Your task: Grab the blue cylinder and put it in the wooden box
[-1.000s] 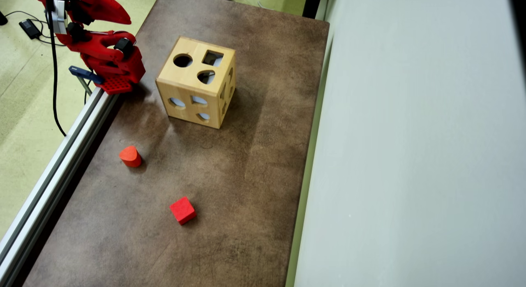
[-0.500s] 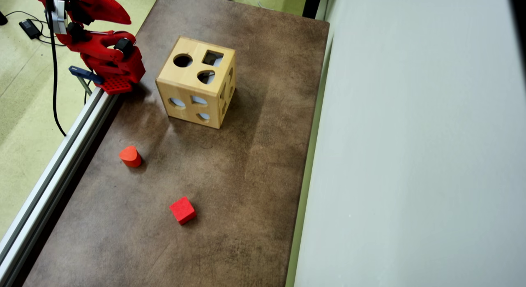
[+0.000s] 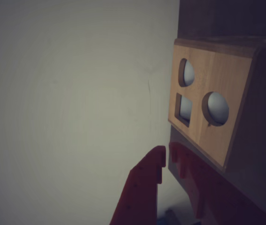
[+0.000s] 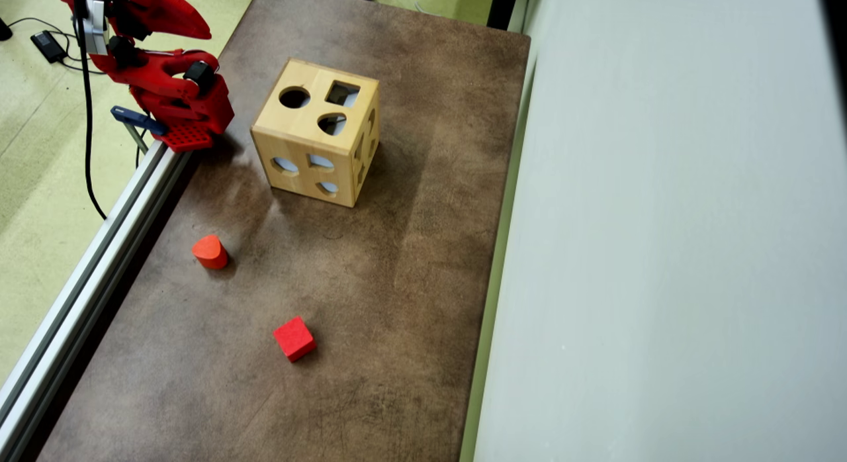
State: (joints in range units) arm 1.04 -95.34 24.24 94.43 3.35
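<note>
The wooden box (image 4: 311, 141) stands on the brown mat, with round, square and other holes in its top and sides. In the wrist view it (image 3: 208, 108) fills the upper right, just beyond my fingertips. My red gripper (image 3: 167, 152) is shut with nothing between its tips, which sit close together. In the overhead view my arm (image 4: 172, 91) is folded at the mat's top left corner, left of the box. The blue cylinder shows in neither view.
An orange-red rounded block (image 4: 210, 251) and a red cube (image 4: 294, 338) lie on the mat (image 4: 397, 283) below the box. An aluminium rail (image 4: 99, 250) runs along the mat's left edge. A pale wall (image 4: 662, 250) borders its right side.
</note>
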